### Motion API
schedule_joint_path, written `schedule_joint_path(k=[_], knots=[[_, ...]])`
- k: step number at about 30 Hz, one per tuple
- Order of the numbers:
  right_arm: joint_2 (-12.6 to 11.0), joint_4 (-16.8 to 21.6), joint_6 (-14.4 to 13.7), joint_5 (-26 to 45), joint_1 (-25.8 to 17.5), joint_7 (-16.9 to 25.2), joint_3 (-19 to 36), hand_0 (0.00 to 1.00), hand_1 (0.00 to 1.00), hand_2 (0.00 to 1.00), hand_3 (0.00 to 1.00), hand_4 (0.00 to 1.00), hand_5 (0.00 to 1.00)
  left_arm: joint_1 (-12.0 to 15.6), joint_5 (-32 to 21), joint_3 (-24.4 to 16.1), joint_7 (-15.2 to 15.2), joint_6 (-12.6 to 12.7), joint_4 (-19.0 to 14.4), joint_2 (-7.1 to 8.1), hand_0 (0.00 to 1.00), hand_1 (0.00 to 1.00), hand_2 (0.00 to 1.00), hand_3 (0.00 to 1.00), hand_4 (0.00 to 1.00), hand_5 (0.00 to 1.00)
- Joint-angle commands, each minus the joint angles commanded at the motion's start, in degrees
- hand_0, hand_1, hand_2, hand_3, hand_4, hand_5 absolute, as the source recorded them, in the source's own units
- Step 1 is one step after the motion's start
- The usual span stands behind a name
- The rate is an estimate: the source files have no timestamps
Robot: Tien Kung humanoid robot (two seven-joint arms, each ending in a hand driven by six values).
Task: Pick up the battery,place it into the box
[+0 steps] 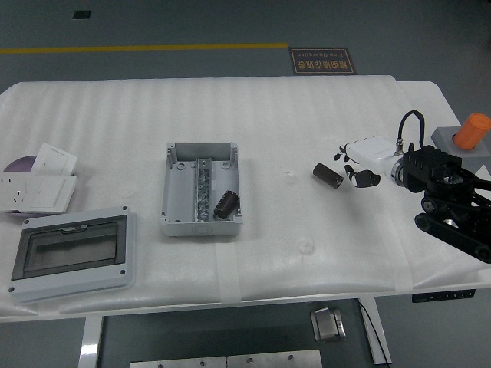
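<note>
A dark cylindrical battery (pixel 327 175) lies on the white table, right of centre. My right hand (pixel 357 170) hovers just to its right with fingers relaxed and open, holding nothing; a small gap separates the fingertips (pixel 370 179) from the battery. The open grey box (pixel 176 192) sits left of centre, well away from the hand. A second dark battery (pixel 225 204) lies inside its lower right part, beside a metal rail. My left arm is out of sight.
A grey enclosure with a clear lid (pixel 73 253) lies at the front left. White socket plates (pixel 38 184) sit at the left edge. A grey block with an orange knob (pixel 466 142) stands at the far right, behind my right arm.
</note>
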Motion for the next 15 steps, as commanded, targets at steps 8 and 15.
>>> schedule_joint_path(k=[8, 15], knots=[[0.65, 4.23, 1.12, 4.12, -1.47, -6.52, 4.41, 0.88, 0.827, 0.888, 0.998, 0.761, 0.278, -0.04, 0.4, -0.37, 0.19, -0.04, 0.0, 0.03, 0.669, 0.684, 0.569, 0.588, 0.518, 0.464], [3.68, 4.83, 1.36, 5.14, -3.3, -10.03, 8.66, 0.934, 0.87, 0.956, 0.998, 0.899, 0.359, 0.02, 0.25, -0.11, 0.19, -0.06, 0.0, 0.01, 0.669, 0.685, 0.569, 0.588, 0.518, 0.463]])
